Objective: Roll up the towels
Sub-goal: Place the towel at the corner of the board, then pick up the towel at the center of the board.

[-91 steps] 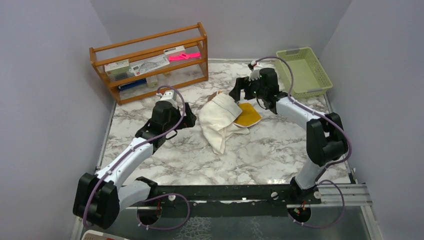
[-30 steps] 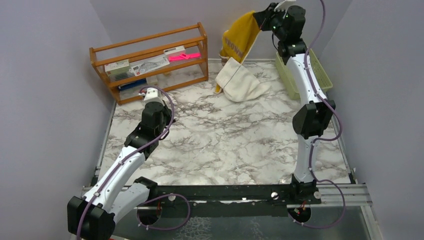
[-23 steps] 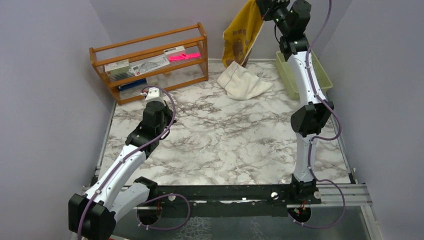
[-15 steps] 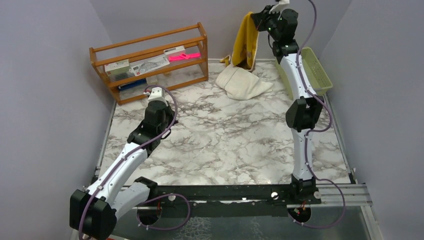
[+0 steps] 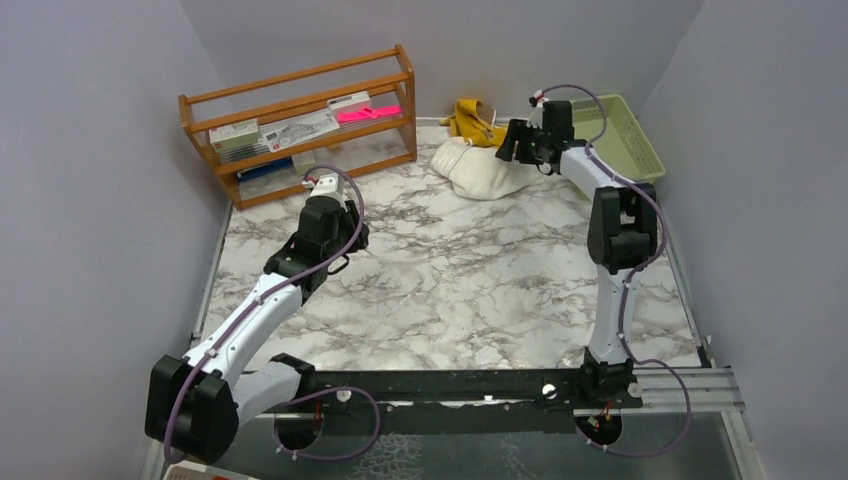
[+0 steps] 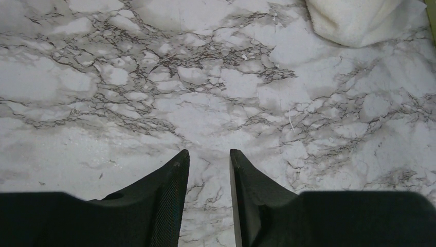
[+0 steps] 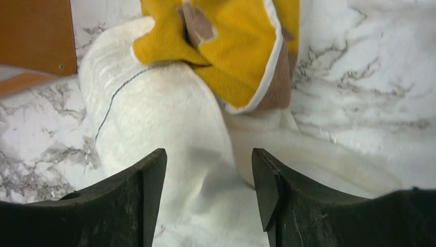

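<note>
both unrolled: white towel [image 5: 480, 170] and yellow towel [image 5: 470, 118] lay heaped, seemingly overlapping, at the far edge; my right pincer [image 7: 208, 170] and left pincer [image 6: 208, 170] hung released.

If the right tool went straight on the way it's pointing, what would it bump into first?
Most likely the cream-white towel: it fills the gap just ahead of the open right tool. The mustard-yellow towel lies beyond it. How close the cloth is, I cannot tell.

Wooden shelf rack [image 5: 300, 120] far-left — green basket [image 5: 610, 140] far-right, marble table [image 5: 450, 290].
</note>
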Controlling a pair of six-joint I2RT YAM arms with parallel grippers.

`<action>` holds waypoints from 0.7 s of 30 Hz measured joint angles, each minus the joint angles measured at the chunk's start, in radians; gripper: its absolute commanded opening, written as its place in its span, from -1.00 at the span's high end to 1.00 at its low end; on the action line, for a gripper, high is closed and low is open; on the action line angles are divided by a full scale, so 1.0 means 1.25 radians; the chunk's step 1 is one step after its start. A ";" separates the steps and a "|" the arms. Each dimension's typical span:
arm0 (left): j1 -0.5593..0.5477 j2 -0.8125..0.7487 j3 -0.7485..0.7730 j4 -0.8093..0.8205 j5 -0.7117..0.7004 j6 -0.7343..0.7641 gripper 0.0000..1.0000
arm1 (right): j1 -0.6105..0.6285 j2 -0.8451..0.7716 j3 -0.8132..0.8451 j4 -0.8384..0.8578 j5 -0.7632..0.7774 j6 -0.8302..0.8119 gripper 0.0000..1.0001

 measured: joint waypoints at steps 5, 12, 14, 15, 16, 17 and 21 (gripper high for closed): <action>0.000 0.009 0.005 0.006 0.021 -0.001 0.22 | 0.001 -0.116 -0.150 0.056 0.023 0.002 -0.22; 0.000 0.009 0.005 0.006 0.039 -0.002 0.23 | 0.001 -0.110 -0.202 0.103 0.028 0.000 -0.11; 0.000 0.009 0.005 0.006 0.042 -0.002 0.23 | 0.001 -0.087 -0.201 0.113 0.028 -0.002 0.05; 0.000 0.008 0.005 0.005 0.042 -0.002 0.23 | 0.001 -0.078 -0.201 0.114 0.027 -0.002 0.24; 0.000 0.007 0.005 0.005 0.043 -0.002 0.23 | 0.002 -0.068 -0.198 0.114 0.027 -0.005 0.48; 0.000 0.005 0.005 0.005 0.044 -0.002 0.23 | 0.002 -0.059 -0.195 0.114 0.025 -0.009 0.75; 0.000 -0.010 0.005 0.004 0.044 -0.002 0.23 | 0.002 -0.046 -0.192 0.115 0.010 -0.016 0.99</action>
